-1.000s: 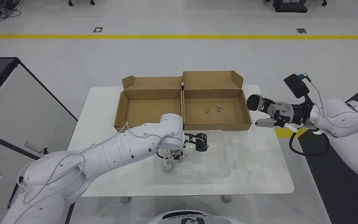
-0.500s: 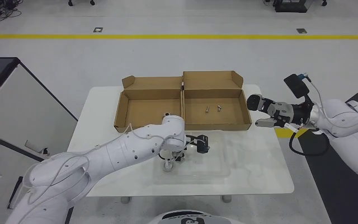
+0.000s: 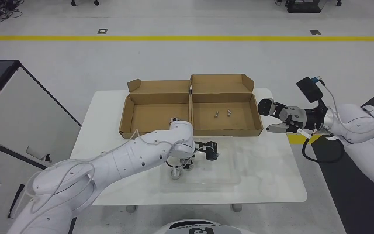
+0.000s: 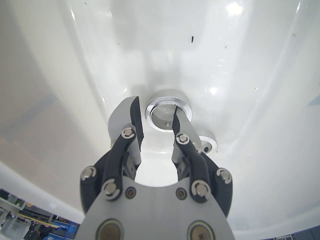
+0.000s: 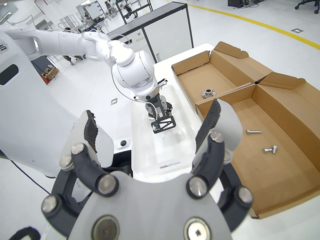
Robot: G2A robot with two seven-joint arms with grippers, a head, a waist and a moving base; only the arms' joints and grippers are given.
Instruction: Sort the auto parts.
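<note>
Hovering low in the white tray [image 4: 225, 51], my left gripper [image 4: 155, 106] stands with jaws apart astride the rim of a metal collar [image 4: 170, 100]: one finger inside the bore, one outside. A second collar [image 4: 208, 143] lies just beside it. My right gripper [image 5: 152, 109] hangs spread beyond the tabletop [image 3: 274, 175], near the box [image 5: 275, 116] holding three bolts [image 5: 253, 132].

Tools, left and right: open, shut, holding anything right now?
Left tool: open, one finger inside the ring, one outside it, not clamped.
Right tool: open, empty.
</note>
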